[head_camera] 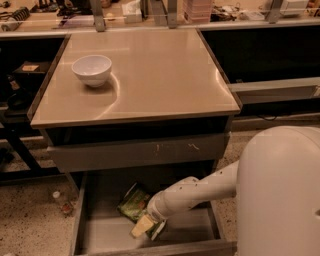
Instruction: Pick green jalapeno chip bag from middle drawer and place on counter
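Observation:
The green jalapeno chip bag [133,203] lies crumpled on the grey floor of the open middle drawer [102,236], left of centre. My white arm reaches down from the right into the drawer. My gripper [144,225] is low in the drawer, right at the bag's near right edge and partly over it. The beige counter [165,75] spreads above the cabinet; no bag lies on it.
A white bowl [92,69] stands on the counter's left rear. The shut drawer front with white scratches [150,150] hangs just above the open drawer. A cluttered ledge [150,15] runs along the back. A small bottle [60,201] lies on the floor, left of the drawer.

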